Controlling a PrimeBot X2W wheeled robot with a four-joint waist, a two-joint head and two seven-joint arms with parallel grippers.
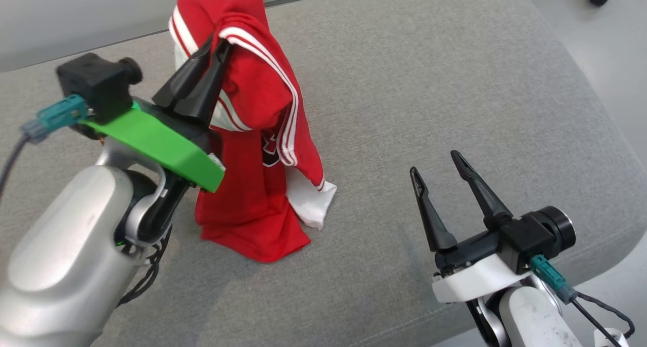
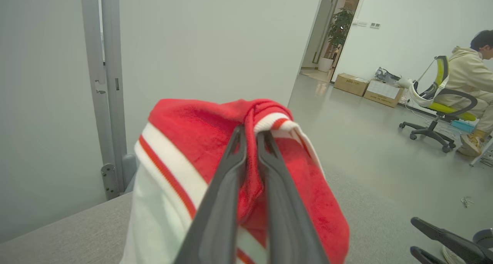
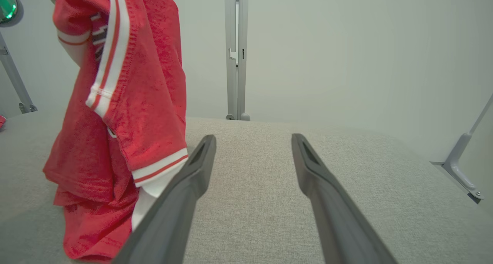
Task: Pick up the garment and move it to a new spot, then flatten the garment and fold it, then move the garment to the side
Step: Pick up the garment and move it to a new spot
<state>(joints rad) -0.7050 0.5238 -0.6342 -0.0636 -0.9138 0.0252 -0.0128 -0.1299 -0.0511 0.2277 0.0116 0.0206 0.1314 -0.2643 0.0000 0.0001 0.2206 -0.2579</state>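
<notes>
Red-and-white striped cloth garment (image 1: 263, 99) hangs as an upright column from the left gripper (image 1: 220, 41). Its long axis runs top to bottom, and its lower folds are crumpled on the grey fabric-padded table (image 1: 455, 84). In the left wrist view that gripper (image 2: 251, 135) has its jaws pressed together on a bunched fold near the top of the cloth (image 2: 200, 125), so the weight hangs below the jaws rather than beside them.

The right gripper (image 1: 434, 164) sits low over the table with its jaws apart and nothing between them. In its own wrist view (image 3: 253, 139) the garment (image 3: 142, 102) lies off to the left, with a white-trimmed sleeve just beside the left finger.

The left arm probably lets the cloth go onto the table about where it hangs. For spreading, the right arm is the nearer one to the hanging lower corner, which faces it.
</notes>
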